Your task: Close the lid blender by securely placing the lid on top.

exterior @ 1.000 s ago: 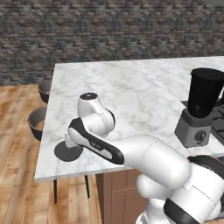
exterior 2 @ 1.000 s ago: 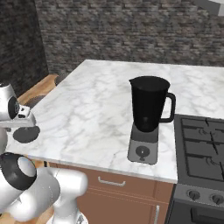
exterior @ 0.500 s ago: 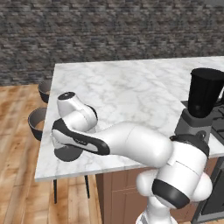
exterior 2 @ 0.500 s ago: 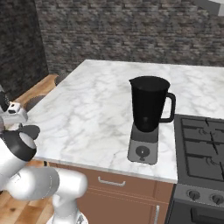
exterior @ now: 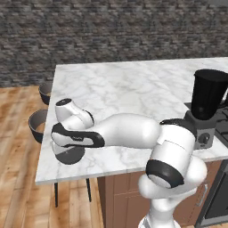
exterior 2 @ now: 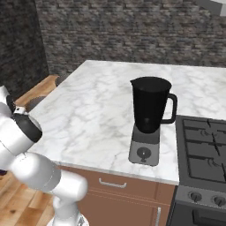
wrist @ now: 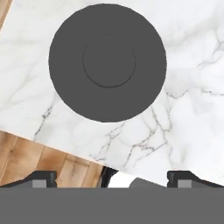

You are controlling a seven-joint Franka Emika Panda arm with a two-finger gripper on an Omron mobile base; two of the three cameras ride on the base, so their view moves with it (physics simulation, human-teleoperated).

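Observation:
The lid [wrist: 107, 61] is a flat dark-grey disc lying on the white marble counter [wrist: 183, 87], close to its edge. In the left base view the lid [exterior: 69, 155] sits at the counter's front left corner, right under my hand. My gripper [wrist: 111, 179] hangs above it, open, its fingertips [wrist: 41, 178] wide apart with nothing between them. The blender [exterior: 209, 94], a tall black jar on a grey base, stands far to the right with its top uncovered. From the right base view the blender [exterior 2: 150, 106] is near the counter's front edge.
Two dark round stool seats [exterior: 39, 124] stand off the counter's left side over the wooden floor [wrist: 30, 157]. A black stove [exterior 2: 203, 150] adjoins the counter right of the blender. A stone wall [exterior: 111, 31] closes the back.
My hand has swung left and come lower over the counter's front left corner, above the lid. The lid and the blender have stayed in place.

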